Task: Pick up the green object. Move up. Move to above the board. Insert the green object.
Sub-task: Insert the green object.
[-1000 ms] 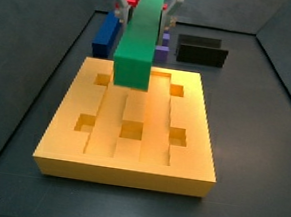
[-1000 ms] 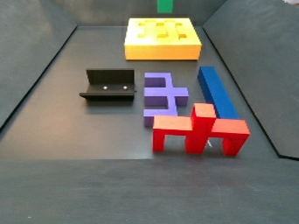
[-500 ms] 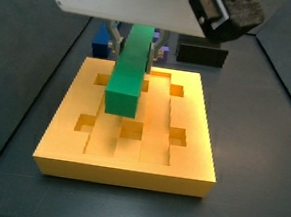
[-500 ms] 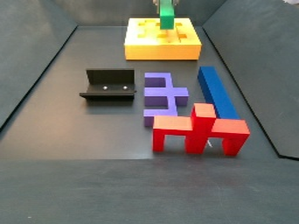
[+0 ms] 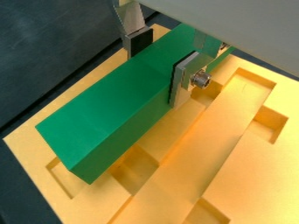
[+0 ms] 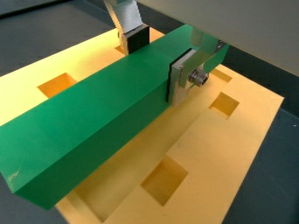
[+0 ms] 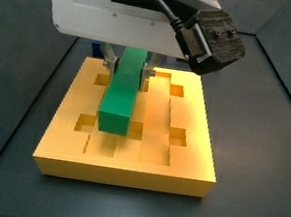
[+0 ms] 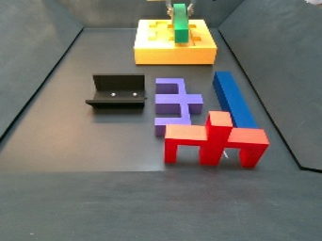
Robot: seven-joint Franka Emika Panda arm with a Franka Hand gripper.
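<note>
Dark grey walls enclose a dark grey worktop [image 8: 75, 141]. Against its far edge in a side view lies the board [image 8: 157, 52], a thick orange-yellow block with lengthwise grooves and square holes. The claw [image 5: 162, 63] hangs over the board, clenched on the green object [image 7: 120, 95], a long green bar. In both wrist views its silver fingers [image 6: 183, 77] press the bar's long sides around the middle, so both of the bar's ends jut free. The bar lies lengthwise along the board, low over it; whether it touches the orange surface cannot be told. This alignment probably serves the insertion, letting the bar drop squarely into a groove.

Elsewhere on the worktop, well apart from the board, sit the spare pieces: a blue bar [image 8: 233, 99] along the right edge, a purple piece [image 8: 178, 102] beside it, a red piece [image 8: 216, 139] nearer the front, and the dark fixture [image 8: 117, 92] towards the left.
</note>
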